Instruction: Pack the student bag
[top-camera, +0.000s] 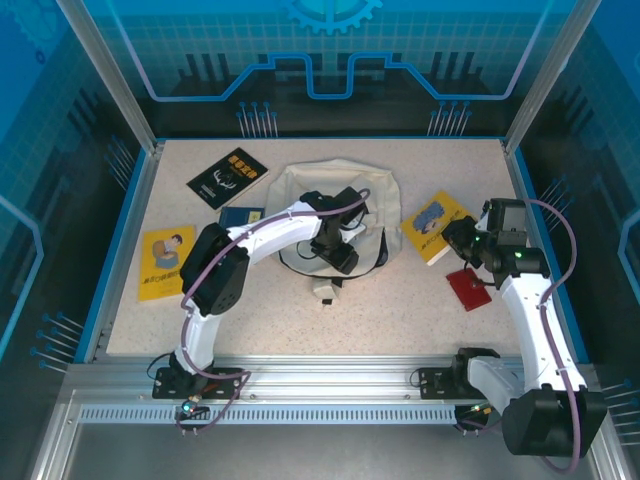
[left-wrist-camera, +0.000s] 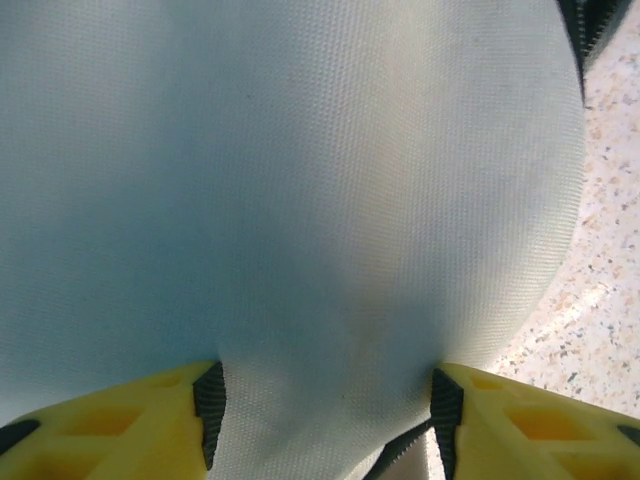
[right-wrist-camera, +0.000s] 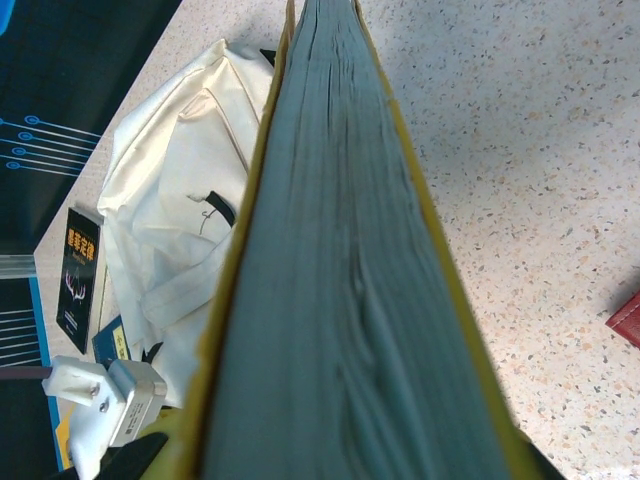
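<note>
Both bent — left end effector (left-wrist-camera: 325, 398) spread over bag (left-wrist-camera: 300, 180), right end effector (top-camera: 461, 240) pinches book (right-wrist-camera: 340, 280).

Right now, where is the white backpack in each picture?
Top external: the backpack lies mid-table, toward the back.
Left wrist: the backpack spreads in from the left edge, its fabric bulging between the yellow fingers.
Right wrist: the backpack is at the upper left, beside the yellow book.
Shared landmark: the speckled table around it.
</note>
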